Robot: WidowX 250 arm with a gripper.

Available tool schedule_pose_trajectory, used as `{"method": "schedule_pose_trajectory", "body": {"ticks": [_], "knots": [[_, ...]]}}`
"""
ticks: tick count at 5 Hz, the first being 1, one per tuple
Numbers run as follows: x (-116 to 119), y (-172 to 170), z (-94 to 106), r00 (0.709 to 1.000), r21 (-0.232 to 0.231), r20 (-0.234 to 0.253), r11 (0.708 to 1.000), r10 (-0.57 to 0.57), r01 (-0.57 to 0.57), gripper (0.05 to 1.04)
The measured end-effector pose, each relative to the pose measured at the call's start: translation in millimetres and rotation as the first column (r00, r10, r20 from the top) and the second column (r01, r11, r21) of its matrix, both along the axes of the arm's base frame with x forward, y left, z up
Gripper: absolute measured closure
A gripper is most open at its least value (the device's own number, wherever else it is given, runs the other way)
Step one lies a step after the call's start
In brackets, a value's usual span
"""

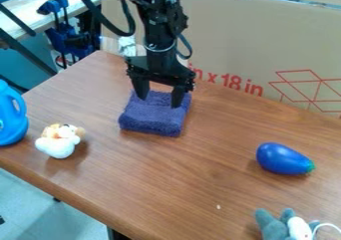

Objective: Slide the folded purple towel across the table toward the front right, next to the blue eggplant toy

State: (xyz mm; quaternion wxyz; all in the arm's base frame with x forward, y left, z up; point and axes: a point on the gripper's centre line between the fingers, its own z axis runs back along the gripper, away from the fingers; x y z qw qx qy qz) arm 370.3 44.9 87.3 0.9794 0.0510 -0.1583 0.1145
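The black gripper (159,100) hangs at the upper middle of the camera view, its two fingers spread apart, so it is open. Directly below and between the fingers lies a folded purple cloth (155,118), flat on the brown table (180,184). The fingertips overlap the cloth's back half in the view; whether they touch it I cannot tell. Nothing is visibly pinched between them.
A small white and tan plush toy (60,140) sits left, near a blue jug (9,115) at the left edge. On the right lies a blue eggplant-shaped toy (284,159). A grey plush toy (274,226) is at the bottom right. Cardboard (259,50) stands behind the table.
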Motion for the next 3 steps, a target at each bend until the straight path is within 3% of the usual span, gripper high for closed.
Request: {"method": "schedule_pose_trajectory", "body": {"ticks": [1, 3], "knots": [[4, 7, -9.1, 0.998, -0.015, 0.011, 0.998, 0.054, -0.054, 0.076], [10, 7, -40.5, 0.993, 0.023, -0.061, 0.995, 0.099, -0.098, 0.076]]}}
